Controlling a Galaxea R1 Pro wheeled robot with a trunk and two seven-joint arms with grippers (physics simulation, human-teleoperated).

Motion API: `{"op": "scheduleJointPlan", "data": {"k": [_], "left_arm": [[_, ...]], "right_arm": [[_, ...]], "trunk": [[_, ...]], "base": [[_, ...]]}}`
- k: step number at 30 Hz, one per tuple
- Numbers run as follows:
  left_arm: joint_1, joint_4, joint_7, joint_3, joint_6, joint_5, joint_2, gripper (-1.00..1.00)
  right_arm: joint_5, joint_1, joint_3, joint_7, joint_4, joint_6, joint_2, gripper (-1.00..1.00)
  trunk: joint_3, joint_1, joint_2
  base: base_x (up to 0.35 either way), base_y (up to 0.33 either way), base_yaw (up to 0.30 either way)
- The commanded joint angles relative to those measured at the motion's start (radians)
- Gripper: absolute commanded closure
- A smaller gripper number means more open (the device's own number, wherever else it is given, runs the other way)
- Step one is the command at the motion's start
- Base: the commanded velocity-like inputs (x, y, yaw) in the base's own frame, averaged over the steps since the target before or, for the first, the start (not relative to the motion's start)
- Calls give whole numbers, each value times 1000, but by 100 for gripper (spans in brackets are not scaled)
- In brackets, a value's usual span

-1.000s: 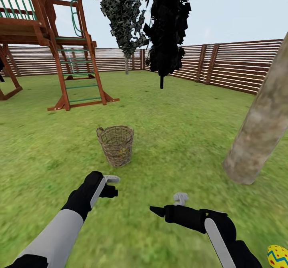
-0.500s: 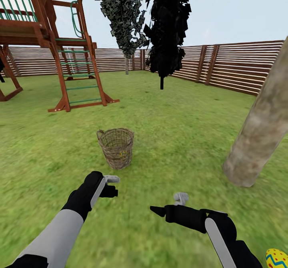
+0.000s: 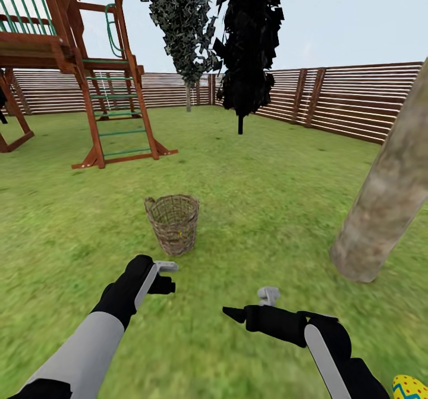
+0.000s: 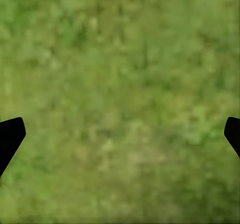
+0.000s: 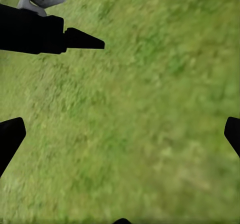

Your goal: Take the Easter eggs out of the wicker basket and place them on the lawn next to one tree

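Left gripper [image 4: 120, 134]: jaws wide apart, just two black tips poking in at the edges of the left wrist view, nothing between them, only blurry grass underneath.
Right gripper [image 5: 120, 134]: same deal, jaws spread and holding nothing, grass below. The other arm's black pointed finger cuts across a corner of the right wrist view.
Arms: both out low over the lawn [image 3: 267, 191] in the head view, left arm [image 3: 128, 295] with a white forearm and black wrist, right arm [image 3: 297, 324] stretched sideways across the front, a pointed black finger sticking out toward the left.
Basket [image 3: 173, 223]: upright on the grass just ahead of the left arm, not touching it. Can see a tiny yellowish speck through the weave, but can't really tell what's inside.
Egg [image 3: 409, 388]: one yellow egg with red dots and a blue zigzag, lying on the grass at the bottom right corner, cut off by the edge, near the right arm.
Tree [image 3: 386, 191]: thick pale mottled trunk to the right, leaning in the picture, base on the grass well apart from the basket.
Background: wooden play frame [image 3: 77, 60] far left, two dark narrow trees [image 3: 244, 36] behind, slat fence [image 3: 351, 99] running round the back.
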Motion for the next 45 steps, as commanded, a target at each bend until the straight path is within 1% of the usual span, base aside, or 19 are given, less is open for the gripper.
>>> {"op": "scheduleJointPlan", "data": {"k": [1,17,22,25,27,31,40,45], "left_arm": [[-1,0,9,-2,4,8,0,-100],[1,-4,9,-4,4,9,2,-100],[1,-4,9,-3,4,10,2,-100],[1,-5,9,-4,4,10,2,-100],[1,-6,9,-4,4,10,2,-100],[1,-6,9,-4,4,10,3,-100],[2,-6,10,-1,4,10,1,-100],[2,-5,10,-2,4,10,2,-100]], "right_arm": [[7,-1,1,5,0,3,0,-100],[11,-1,-6,0,15,3,0,-100],[17,-4,-4,-17,71,5,1,-100],[18,-9,-2,-46,126,5,2,-100],[16,-11,-1,-58,143,5,4,-100],[19,-13,0,-72,165,5,6,-100],[20,-16,3,-78,200,3,6,-100],[14,-16,-4,-74,206,3,5,-100]], "trunk": [[2,-4,7],[52,-65,119],[68,-85,154],[77,-96,175],[84,-104,189],[96,-119,217],[124,-154,280],[140,-173,315]], "base": [[0,0,0],[0,0,0],[0,0,0],[0,0,0],[0,0,0],[0,0,0],[0,0,0],[0,0,0]]}}
